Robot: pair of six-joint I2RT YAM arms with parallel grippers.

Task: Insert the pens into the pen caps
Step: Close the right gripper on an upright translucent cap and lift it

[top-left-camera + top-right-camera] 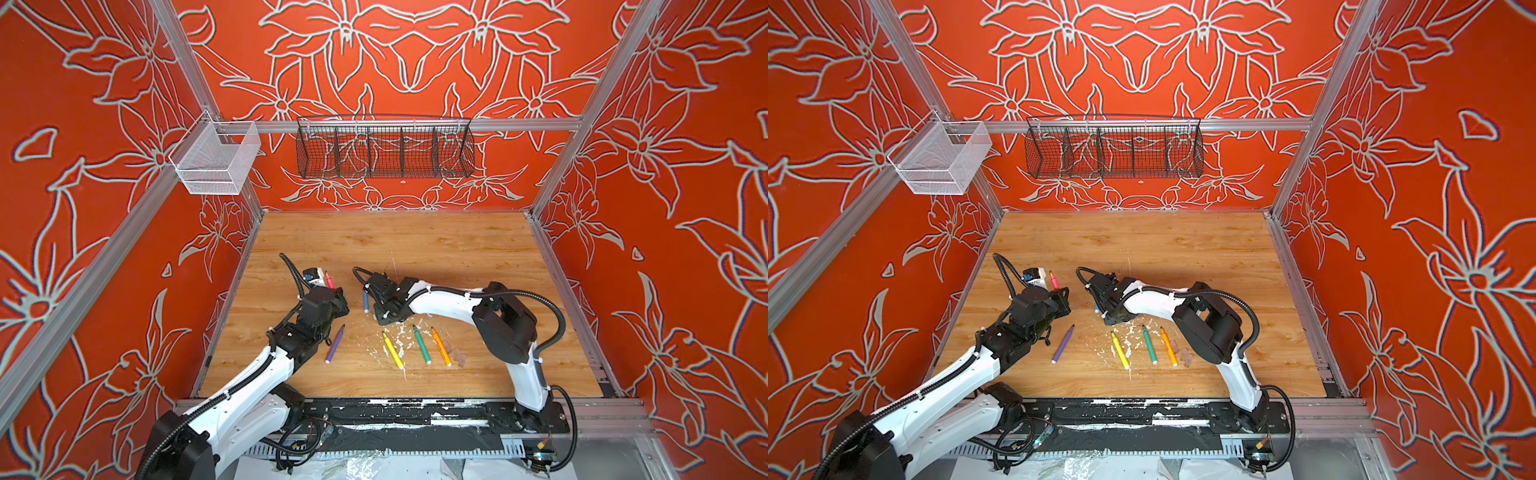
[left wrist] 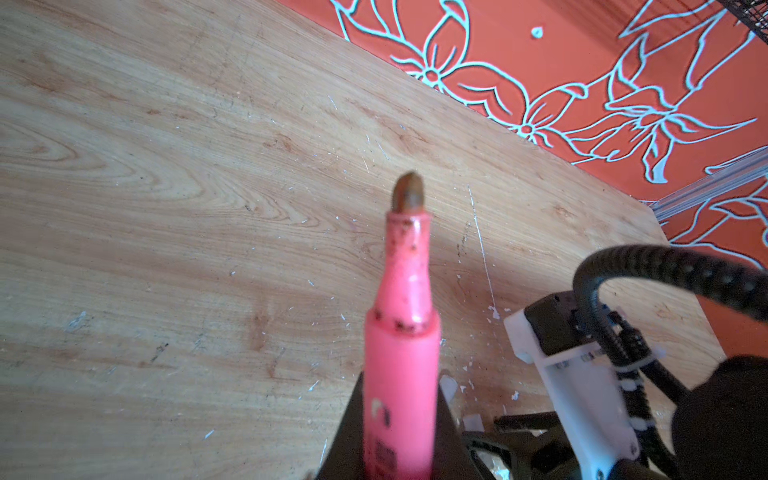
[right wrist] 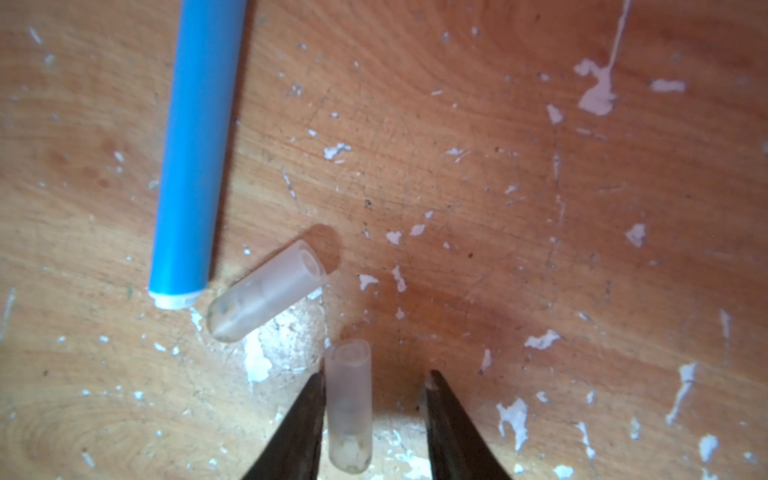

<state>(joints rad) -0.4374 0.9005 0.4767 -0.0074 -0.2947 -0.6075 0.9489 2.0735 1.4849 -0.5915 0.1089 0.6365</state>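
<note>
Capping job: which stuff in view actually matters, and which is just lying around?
Job: pink pen, blue pen, purple pen, yellow pen, green pen, orange pen; one cap within the open right gripper; another cap by the blue pen; more caps beside the orange pen.
Lying about: white flecks, white mesh basket, black wire basket.

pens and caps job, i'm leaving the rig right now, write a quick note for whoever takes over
Left gripper: shut on the pink pen, bare tip pointing out.
Right gripper: open, low over the table, jaws either side of a lying cap, not yet clamped.
A second cap lies at the end plug of the blue pen.
Purple pen, yellow pen, green pen and orange pen lie nearer the arm bases; more caps just right of the orange pen.
Done: no pen seen capped. Left: all six.
</note>
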